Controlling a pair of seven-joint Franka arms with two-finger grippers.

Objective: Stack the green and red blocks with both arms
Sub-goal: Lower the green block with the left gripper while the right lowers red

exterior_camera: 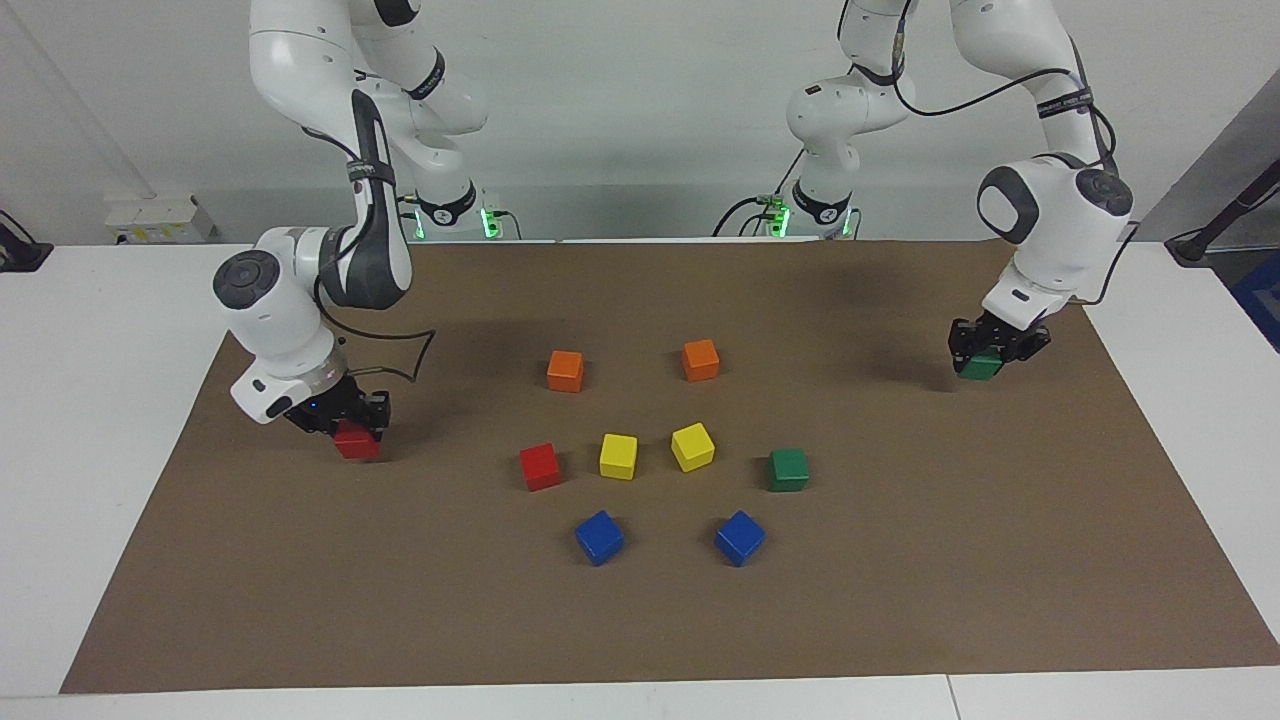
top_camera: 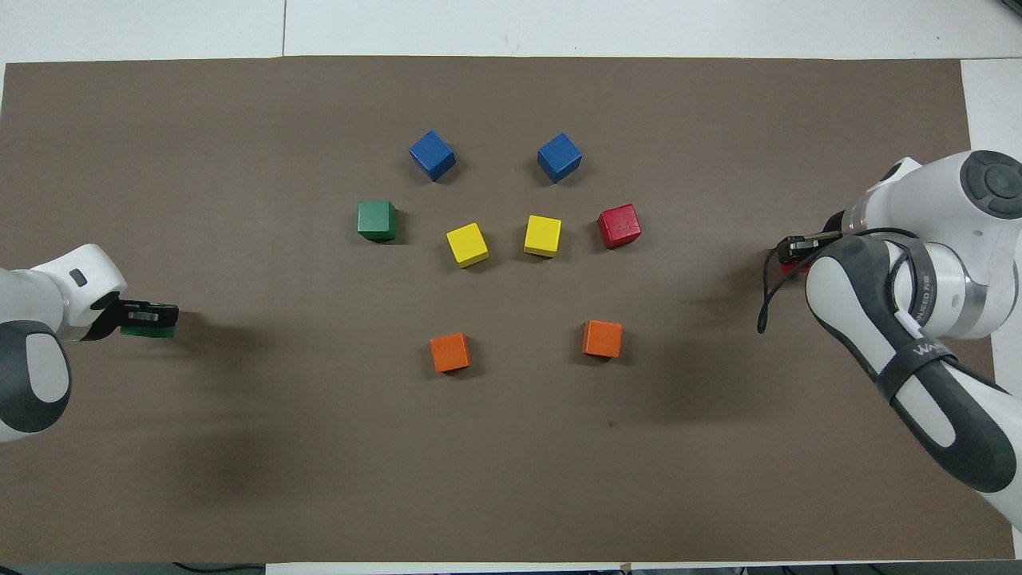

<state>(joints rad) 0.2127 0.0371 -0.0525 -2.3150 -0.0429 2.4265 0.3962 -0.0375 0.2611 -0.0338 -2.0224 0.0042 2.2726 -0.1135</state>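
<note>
Two arms work at opposite ends of a brown mat (exterior_camera: 900,600) (top_camera: 239,479) on a white table (exterior_camera: 80,450) (top_camera: 639,24), each with a cube in its grip. At the left arm's end of the table, the left gripper (exterior_camera: 985,355) (top_camera: 148,318) is closed on a green block (exterior_camera: 979,367) (top_camera: 152,330) low over the mat; whether the block touches the surface cannot be told. At the right arm's end, the right gripper (exterior_camera: 345,425) (top_camera: 798,251) clamps a red block (exterior_camera: 357,441) (top_camera: 790,267), also down close to the mat, mostly hidden under the wrist in the overhead view. Eight cubes sit loose at mid-table, well apart from both grippers. A second green block (exterior_camera: 788,469) (top_camera: 377,220) lies toward the left arm's end of the cluster, a second red block (exterior_camera: 540,466) (top_camera: 619,226) toward the right arm's end, with two yellow cubes (exterior_camera: 618,455) (top_camera: 467,243) (exterior_camera: 692,446) (top_camera: 543,235) side by side between them. Two orange cubes (exterior_camera: 565,370) (top_camera: 602,338) (exterior_camera: 700,359) (top_camera: 450,352) rest nearer to the robots than that row, and two blue cubes (exterior_camera: 599,537) (top_camera: 559,157) (exterior_camera: 739,537) (top_camera: 432,155) farther from them. None of the loose cubes touches another, and no block is stacked on another.
</note>
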